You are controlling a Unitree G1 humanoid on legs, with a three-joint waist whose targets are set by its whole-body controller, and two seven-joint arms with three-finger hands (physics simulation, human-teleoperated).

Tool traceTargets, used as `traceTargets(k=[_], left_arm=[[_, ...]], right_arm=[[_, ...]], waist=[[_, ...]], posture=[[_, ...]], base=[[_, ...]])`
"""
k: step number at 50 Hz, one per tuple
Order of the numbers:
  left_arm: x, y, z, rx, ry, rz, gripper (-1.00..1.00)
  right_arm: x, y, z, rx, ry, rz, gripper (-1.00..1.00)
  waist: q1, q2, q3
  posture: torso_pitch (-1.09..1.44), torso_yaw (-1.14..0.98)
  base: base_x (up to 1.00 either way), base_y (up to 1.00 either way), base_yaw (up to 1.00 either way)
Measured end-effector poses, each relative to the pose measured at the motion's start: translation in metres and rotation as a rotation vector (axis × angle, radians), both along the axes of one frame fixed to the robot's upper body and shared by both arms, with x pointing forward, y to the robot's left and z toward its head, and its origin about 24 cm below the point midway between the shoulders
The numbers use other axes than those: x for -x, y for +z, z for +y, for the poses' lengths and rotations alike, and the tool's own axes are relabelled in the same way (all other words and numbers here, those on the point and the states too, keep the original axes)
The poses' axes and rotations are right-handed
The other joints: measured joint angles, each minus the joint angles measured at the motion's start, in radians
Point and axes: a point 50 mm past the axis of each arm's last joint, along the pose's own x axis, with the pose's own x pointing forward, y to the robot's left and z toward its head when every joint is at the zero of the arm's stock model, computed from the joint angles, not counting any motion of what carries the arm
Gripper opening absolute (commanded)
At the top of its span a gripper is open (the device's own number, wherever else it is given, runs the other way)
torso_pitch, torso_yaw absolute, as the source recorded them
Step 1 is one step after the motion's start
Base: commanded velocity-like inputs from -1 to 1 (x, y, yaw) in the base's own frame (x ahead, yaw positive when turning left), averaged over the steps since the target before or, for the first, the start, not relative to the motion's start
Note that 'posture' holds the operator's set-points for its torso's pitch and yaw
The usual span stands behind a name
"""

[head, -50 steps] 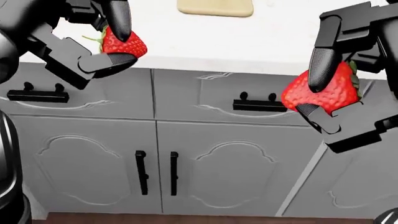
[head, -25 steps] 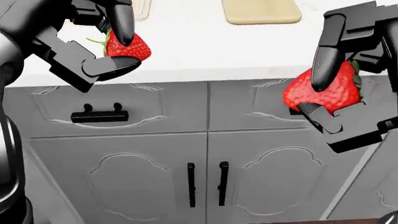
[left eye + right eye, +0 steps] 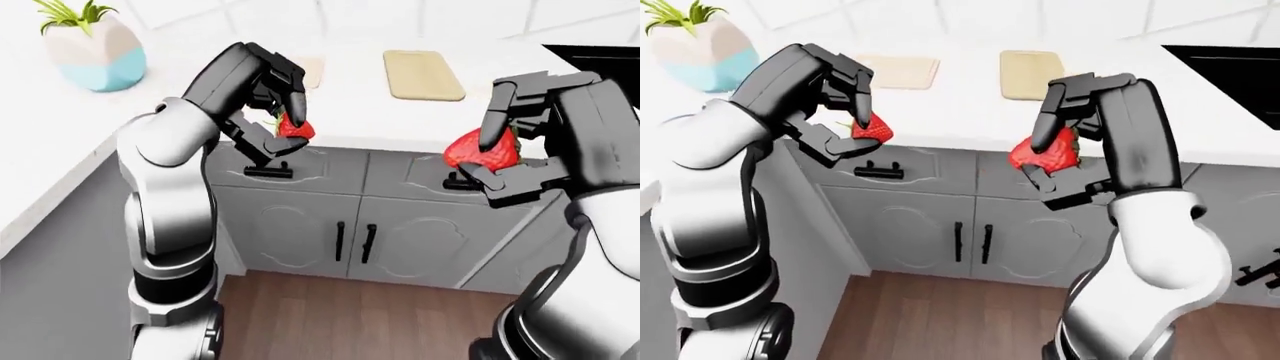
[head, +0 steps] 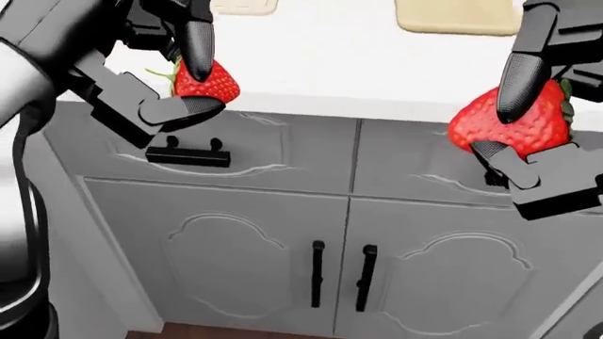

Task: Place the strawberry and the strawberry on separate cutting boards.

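My left hand is shut on a small red strawberry, held in front of the counter edge at the head view's upper left. My right hand is shut on a larger strawberry at the right, in front of the drawers. Two tan cutting boards lie side by side on the white counter: the left board and the right board. Both lie beyond the hands. In the head view only their near edges show at the top.
Grey cabinet doors and drawers with black handles fill the space under the counter. A potted plant stands at the counter's far left. A black stove top lies at the right. There is wood floor below.
The whole head view has shifted right and slightly down, so the camera has turned left. A second board has come into view at top left. Both hands still hold their strawberries.
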Motion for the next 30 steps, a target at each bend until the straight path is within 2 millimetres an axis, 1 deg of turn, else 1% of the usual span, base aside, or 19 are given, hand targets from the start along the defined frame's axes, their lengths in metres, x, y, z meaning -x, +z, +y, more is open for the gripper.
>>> traceTargets(k=[3, 5, 7, 8, 9, 11, 13, 14, 16, 18, 20, 21, 22, 23, 25, 26, 30], left_arm=[[0.003, 0.004, -0.002, -0.004, -0.012, -0.021, -0.80], [0.006, 0.010, -0.001, -0.002, -0.012, -0.055, -0.80], [0.009, 0.016, 0.001, 0.001, -0.005, -0.081, -0.80], [0.010, 0.017, 0.002, 0.003, 0.000, -0.087, -0.80], [0.010, 0.017, 0.003, 0.005, 0.005, -0.089, -0.80], [0.008, 0.014, 0.007, 0.008, 0.024, -0.070, -0.81], [0.005, 0.009, 0.011, 0.015, 0.044, -0.038, -0.81], [0.003, 0.008, 0.012, 0.017, 0.049, -0.028, -0.82], [0.003, 0.010, 0.010, 0.015, 0.045, -0.028, -0.81], [0.005, 0.015, 0.007, 0.011, 0.033, -0.050, -0.82], [0.008, 0.019, 0.006, 0.008, 0.025, -0.072, -0.82], [0.009, 0.022, 0.005, 0.007, 0.022, -0.082, -0.81], [0.009, 0.021, 0.003, 0.008, 0.014, -0.084, -0.82], [0.009, 0.019, 0.001, 0.004, 0.006, -0.078, -0.82], [0.005, 0.013, -0.003, -0.005, -0.012, -0.046, -0.82], [0.004, 0.012, -0.002, -0.007, -0.014, -0.035, -0.83], [0.006, 0.017, 0.002, 0.002, 0.001, -0.054, -0.83]], right_arm=[[0.001, 0.000, 0.002, 0.003, 0.005, -0.009, -1.00], [0.003, 0.003, 0.005, 0.015, 0.020, -0.031, -1.00], [0.004, 0.007, 0.006, 0.028, 0.029, -0.049, -1.00], [0.005, 0.009, 0.007, 0.032, 0.030, -0.054, -1.00], [0.005, 0.010, 0.007, 0.035, 0.031, -0.057, -1.00], [0.004, 0.008, 0.009, 0.033, 0.045, -0.044, -1.00], [0.002, 0.007, 0.010, 0.037, 0.061, -0.027, -1.00], [0.002, 0.008, 0.010, 0.039, 0.063, -0.026, -1.00], [0.004, 0.012, 0.006, 0.039, 0.052, -0.037, -1.00], [0.008, 0.016, 0.002, 0.038, 0.035, -0.058, -1.00], [0.011, 0.019, 0.000, 0.038, 0.023, -0.075, -1.00], [0.011, 0.020, -0.001, 0.040, 0.019, -0.081, -1.00], [0.012, 0.020, -0.002, 0.042, 0.010, -0.079, -1.00], [0.012, 0.020, -0.004, 0.038, 0.002, -0.073, -1.00], [0.011, 0.018, -0.006, 0.027, -0.008, -0.057, -1.00], [0.011, 0.018, -0.006, 0.025, -0.007, -0.055, -1.00], [0.013, 0.023, -0.005, 0.040, 0.003, -0.076, -1.00]], waist=[[-0.002, 0.000, -0.018], [-0.001, 0.007, -0.021], [-0.003, 0.024, -0.017], [-0.005, 0.038, -0.016], [-0.006, 0.056, -0.016], [0.008, 0.041, -0.002], [0.015, 0.048, 0.007], [0.015, 0.048, 0.007], [0.012, 0.033, 0.003], [0.011, 0.009, 0.004], [0.013, -0.024, 0.000], [0.012, -0.046, -0.008], [0.004, -0.039, -0.010], [-0.002, -0.032, -0.004], [-0.006, -0.036, 0.004], [-0.005, -0.031, 0.006], [-0.001, 0.011, 0.015]], posture=[[0.00, 0.00], [0.00, 0.00], [0.00, 0.00], [0.00, 0.00], [0.00, 0.00], [0.00, 0.00], [0.00, 0.00], [0.00, 0.00], [0.00, 0.00], [0.00, 0.00], [0.00, 0.00], [0.00, 0.00], [0.00, 0.00], [0.00, 0.00], [0.00, 0.00], [0.00, 0.00], [0.00, 0.00]], base=[[0.18, 0.00, 0.00], [0.20, 0.00, 0.00], [0.18, 0.00, 0.00], [0.19, 0.00, 0.00], [0.19, 0.00, 0.00], [0.19, 0.00, 0.00], [0.19, 0.00, 0.00], [0.19, 0.00, 0.00], [0.18, 0.00, 0.00], [0.19, 0.00, 0.00], [0.18, 0.00, 0.00], [0.20, 0.00, 0.00], [0.19, 0.00, 0.00], [0.25, 0.00, 0.00], [0.32, 0.00, 0.00], [0.32, 0.00, 0.00], [0.33, 0.00, 0.00]])
